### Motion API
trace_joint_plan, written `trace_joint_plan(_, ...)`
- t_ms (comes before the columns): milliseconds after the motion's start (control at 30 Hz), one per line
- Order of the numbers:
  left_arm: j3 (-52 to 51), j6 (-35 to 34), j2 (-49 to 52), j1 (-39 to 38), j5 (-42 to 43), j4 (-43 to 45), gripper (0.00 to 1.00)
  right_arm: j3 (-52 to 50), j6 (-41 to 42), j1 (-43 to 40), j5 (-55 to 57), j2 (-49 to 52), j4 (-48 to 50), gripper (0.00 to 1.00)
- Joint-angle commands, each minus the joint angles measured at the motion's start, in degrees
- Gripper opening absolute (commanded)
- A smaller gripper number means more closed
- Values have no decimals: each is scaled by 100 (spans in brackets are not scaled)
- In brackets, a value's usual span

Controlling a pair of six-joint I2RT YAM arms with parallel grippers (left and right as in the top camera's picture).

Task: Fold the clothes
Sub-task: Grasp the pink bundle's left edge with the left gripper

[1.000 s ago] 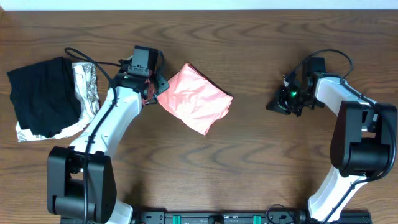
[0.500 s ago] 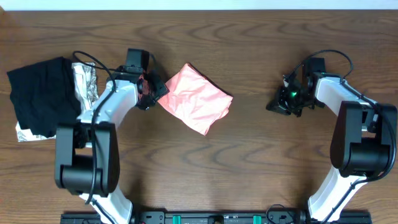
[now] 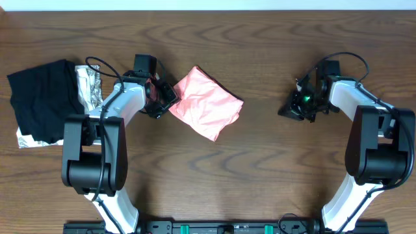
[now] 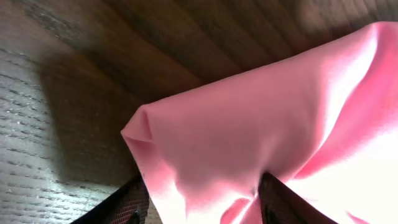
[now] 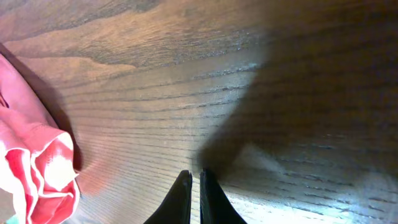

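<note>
Salmon-pink short-sleeved T-shirt (image 3: pixel 205 103) of thin soft fabric, already down to a tilted, nearly square packet on the dark wooden counter (image 3: pixel 260 175), a little left of centre. Corners pointing far, right, near and left. Barely longer along the line from far-left to near-right, so no strong long axis to work with.

Left gripper (image 3: pixel 162 99) right at the packet's left corner, touching it. In the left wrist view, black fingers (image 4: pixel 132 202) spread to either side of the pink cloth, with a bunched fold lying between them and a small peaked corner poking out towards the bare wood. Cannot tell from these views whether clamped on that fold or only straddling it.

Right gripper (image 3: pixel 290 109) well apart from the shirt, off to the right, resting low by the counter with its two fingers pinched together on nothing. Pink hem visible only at the far left edge of the right wrist view.

Judging by this, any last tuck or shift belongs to the left arm: shirt directly to its right, within the fingers. Worth watching the nearby pile on the left, a black folded garment (image 3: pixel 39 97) over a silvery-white patterned folded garment (image 3: pixel 90 88), just beyond the left arm.
</note>
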Motion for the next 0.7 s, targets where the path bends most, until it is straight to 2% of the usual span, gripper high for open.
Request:
trace_joint_plan(0,-50,55,400,4,59,-48,58,-162,-72,-11,765,190,-76,7)
trace_joint_plan(333,-50,57,479,4,59,439,56,-162,-70,-11,763,190,-98,7)
trace_joint_plan(433,-50,57,479,4,61,485,43,-162,-70,-11,763,190,-98,7)
trace_joint_plan(500,-50,57,479,4,59,485,38,-162,-72,-11,763,190,-96,7)
trace_joint_plan(567,-50,57,479,4,59,485,26,-162,-72,-11,763,190,-98,7)
trace_joint_plan(633,-50,59,479,4,59,485,19,-162,-72,-11,763,190,-98,7)
trace_joint_plan(667,-50,61,476,4,57,483,9,-162,-70,-11,763,190,-98,7)
